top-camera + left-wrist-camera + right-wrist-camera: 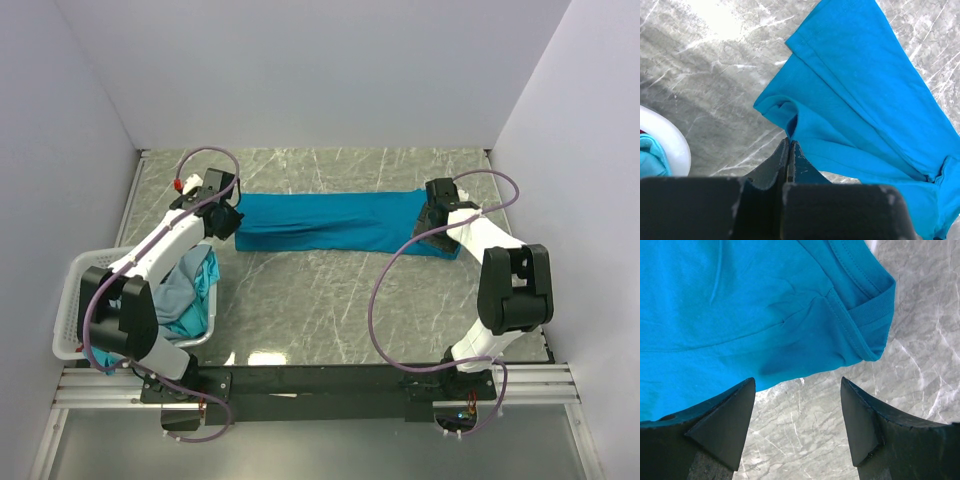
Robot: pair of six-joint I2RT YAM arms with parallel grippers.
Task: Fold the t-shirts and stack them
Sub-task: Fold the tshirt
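Bright, even light is given from above, and only a soft shadow is cast beneath the t-shirt [330, 222]. Glare is seen at the near side of the bench [320, 300], blown out in the top external view.

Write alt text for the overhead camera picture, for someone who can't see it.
A teal-blue t-shirt lies folded into a long strip across a grey marbled table, the left gripper at its left end and the right gripper at its right end. A white lattice basket at the table's left edge holds more shirts.
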